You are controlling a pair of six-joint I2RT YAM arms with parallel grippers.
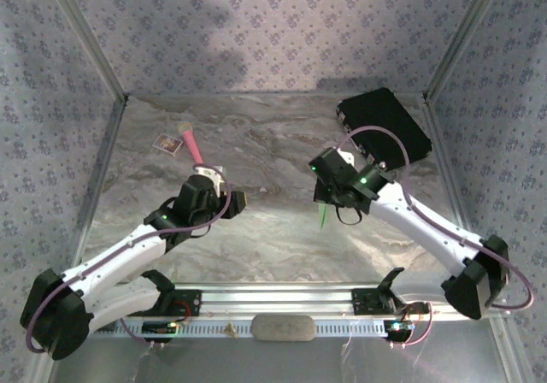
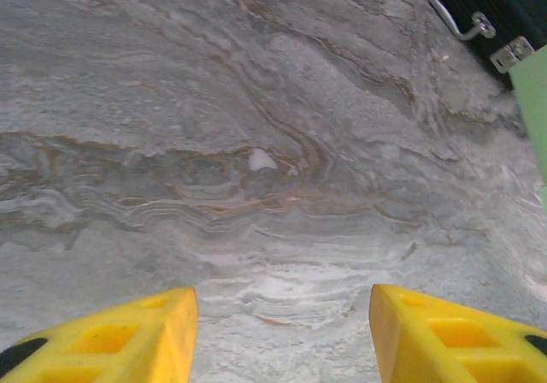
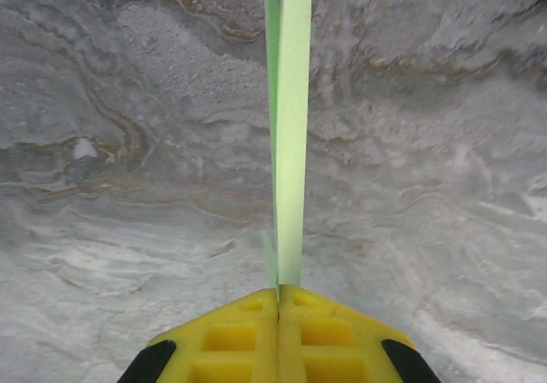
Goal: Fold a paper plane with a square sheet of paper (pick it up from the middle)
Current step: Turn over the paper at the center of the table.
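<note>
My right hand [image 3: 279,296] has its yellow plastic fingers pressed together on the thin lime-green sheet of paper [image 3: 292,109]. The sheet is creased into a narrow, layered strip that I see edge-on, jutting straight out from the pinch and apparently lifted off the grey marbled counter [image 1: 273,144]. I judge that gripping at the fold keeps the flimsy layers aligned for the next crease. My left hand [image 2: 282,306] has its fingers apart with nothing between them. It is held well above the counter's matte, veined surface, probably waiting to take a free edge. A black hard case [image 1: 385,125] sits far right.
</note>
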